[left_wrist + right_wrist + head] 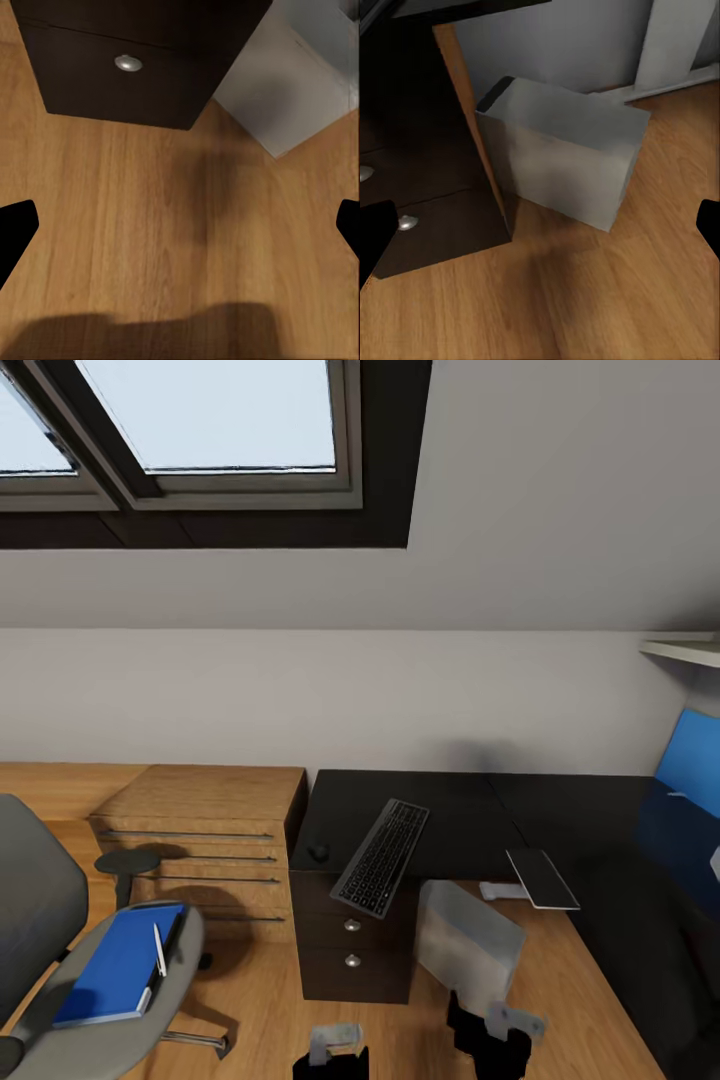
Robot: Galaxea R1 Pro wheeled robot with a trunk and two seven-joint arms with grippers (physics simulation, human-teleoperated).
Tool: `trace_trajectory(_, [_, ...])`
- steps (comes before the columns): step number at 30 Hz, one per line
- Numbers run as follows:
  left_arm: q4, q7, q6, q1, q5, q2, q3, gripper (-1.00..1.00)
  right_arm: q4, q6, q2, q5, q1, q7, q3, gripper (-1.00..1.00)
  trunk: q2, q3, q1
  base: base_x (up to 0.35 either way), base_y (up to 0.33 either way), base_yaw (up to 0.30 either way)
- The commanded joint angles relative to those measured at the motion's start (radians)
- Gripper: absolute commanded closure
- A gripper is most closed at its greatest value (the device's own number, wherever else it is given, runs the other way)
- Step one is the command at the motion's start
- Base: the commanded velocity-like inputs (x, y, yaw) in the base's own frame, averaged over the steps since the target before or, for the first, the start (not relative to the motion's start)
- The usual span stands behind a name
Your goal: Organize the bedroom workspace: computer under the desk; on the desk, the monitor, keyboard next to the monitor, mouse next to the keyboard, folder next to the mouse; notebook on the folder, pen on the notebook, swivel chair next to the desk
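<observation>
Waiting at lower left: blue folder (120, 963) kept on swivel chair (40, 920), not yet moved. Both claws spread wide, nothing held.

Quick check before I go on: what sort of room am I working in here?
Most likely a home office corner in an attic room. A slanted ceiling with a roof window sits above a black desk holding a keyboard, and a grey swivel chair carrying a blue folder stands on the wood floor.
</observation>
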Motion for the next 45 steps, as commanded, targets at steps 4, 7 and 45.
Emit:
trace_trajectory(4, [-0.160,0.027,0.132,-0.001,0.010,0.004,-0.002,-1.00,-0.176,0.198,-0.019,-0.021,-0.001,-0.007,-0.115,-1.00,0.027,0.011,-0.015,0.000,0.000,0.000])
trace_trajectory(7, [-0.281,0.061,0.222,-0.001,0.010,0.005,0.004,-1.00,-0.288,0.345,-0.023,-0.028,-0.001,-0.008,-0.204,-1.00,0.048,0.020,-0.027,0.000,0.000,0.000])
trace_trajectory(45, [-0.668,0.247,0.495,-0.003,0.019,0.128,0.028,-1.00,-0.544,0.758,-0.013,-0.194,-0.002,-0.006,-0.466,-1.00,0.160,0.074,-0.088,0.000,0.000,-0.094])
